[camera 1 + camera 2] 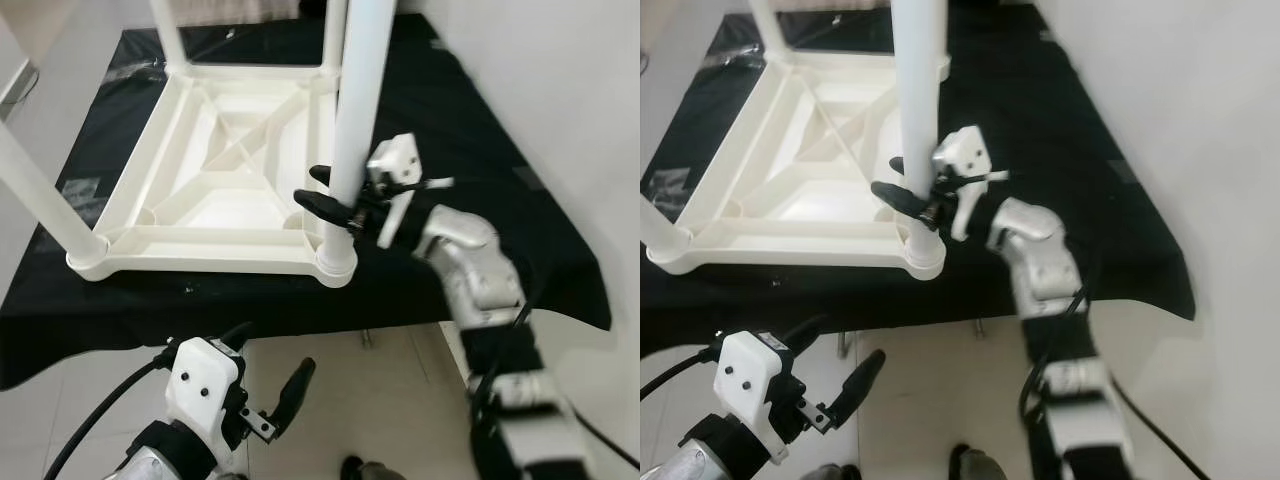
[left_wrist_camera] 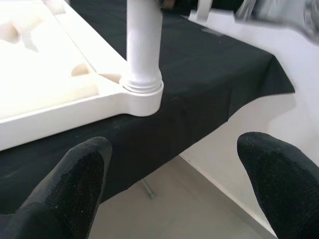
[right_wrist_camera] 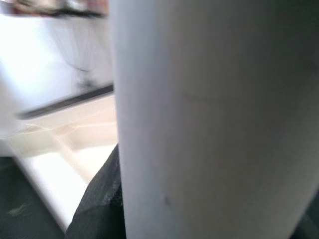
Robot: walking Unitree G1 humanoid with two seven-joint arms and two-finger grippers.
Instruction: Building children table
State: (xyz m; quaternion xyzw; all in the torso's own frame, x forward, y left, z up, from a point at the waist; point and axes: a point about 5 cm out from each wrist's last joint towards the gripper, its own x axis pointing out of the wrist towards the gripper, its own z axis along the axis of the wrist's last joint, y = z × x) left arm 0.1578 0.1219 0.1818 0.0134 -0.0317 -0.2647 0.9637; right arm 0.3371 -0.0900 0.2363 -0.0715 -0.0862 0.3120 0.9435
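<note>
A white plastic children's table (image 1: 200, 252) lies upside down on a black cloth (image 1: 480, 150), with its legs pointing up. My right gripper (image 1: 325, 190) is shut on the near right leg (image 1: 358, 90), a little above its socket at the table's corner. One black finger passes on each side of the leg. The right wrist view has that leg (image 3: 214, 119) very close, with a finger (image 3: 99, 199) beside it. My left gripper (image 1: 268, 358) hangs open and high over the floor, in front of the cloth's edge. The left wrist view looks at the same corner leg (image 2: 143, 45).
Another leg (image 1: 40, 195) stands at the near left corner, and two more (image 1: 168, 30) rise at the far side. A white wall (image 1: 580, 100) runs close along the right. Pale floor tiles (image 1: 400, 400) lie in front of the cloth-covered surface.
</note>
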